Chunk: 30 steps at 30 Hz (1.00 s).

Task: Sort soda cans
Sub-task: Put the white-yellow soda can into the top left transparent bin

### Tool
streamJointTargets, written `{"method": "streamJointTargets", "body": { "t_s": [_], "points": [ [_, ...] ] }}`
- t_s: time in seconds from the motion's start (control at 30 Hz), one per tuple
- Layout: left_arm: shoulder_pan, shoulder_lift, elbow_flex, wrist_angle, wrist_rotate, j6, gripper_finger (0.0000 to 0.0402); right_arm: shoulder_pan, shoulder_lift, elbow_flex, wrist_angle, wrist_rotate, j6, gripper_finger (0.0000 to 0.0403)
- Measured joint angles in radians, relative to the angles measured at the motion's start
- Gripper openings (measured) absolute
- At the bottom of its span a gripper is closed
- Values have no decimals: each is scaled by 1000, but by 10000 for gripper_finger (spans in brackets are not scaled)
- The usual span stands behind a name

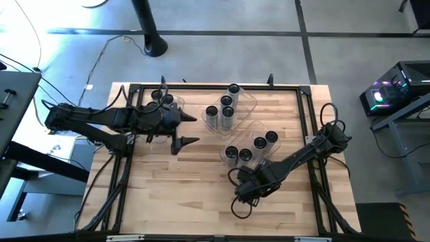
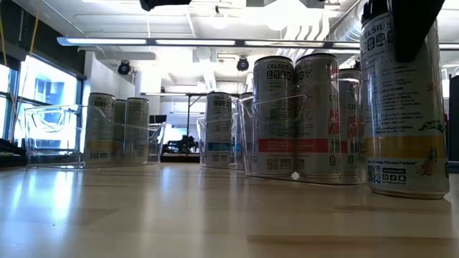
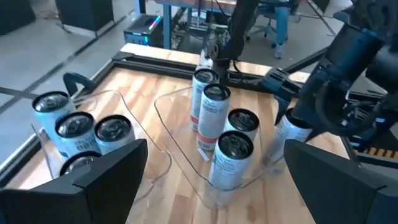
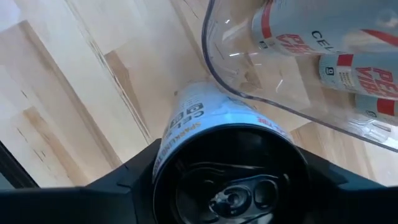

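one soda can point(image 4: 224, 155) stands upright on bare wood near the middle of the table's front half, just outside the corner of the nearest clear bin point(image 4: 298, 93), and the right gripper point(image 1: 250, 186) sits directly over it, a dark finger down each side of the can's top. its long axis runs straight up, so from the hand the can lies straight below, and any lift is vertical. whether the fingers have actually clamped on it i cannot tell; they flank it closely. the can is a smooth printed metal cylinder with a dark pull-tab lid. the bin beside it is thin, glossy, round-cornered plastic holding four like cans. the table point(image 1: 168, 195) is pale butcher-block. the left gripper point(image 1: 186, 129) waits spread wide near the left rear bin, much farther off.
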Motion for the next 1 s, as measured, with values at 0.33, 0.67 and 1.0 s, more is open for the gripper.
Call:
{"method": "streamJointTargets", "body": {
  "t_s": [0.33,0.67,1.0],
  "points": [
    [0,-79,0,-48,206,30,372,1,-48,40,-13,-50,2,239],
    [0,-297,0,-248,220,76,372,-44,-58,229,-28,-18,29,239],
    [-7,-406,-5,-289,155,-106,372,-88,-58,334,109,55,-113,239]
  ]
}}
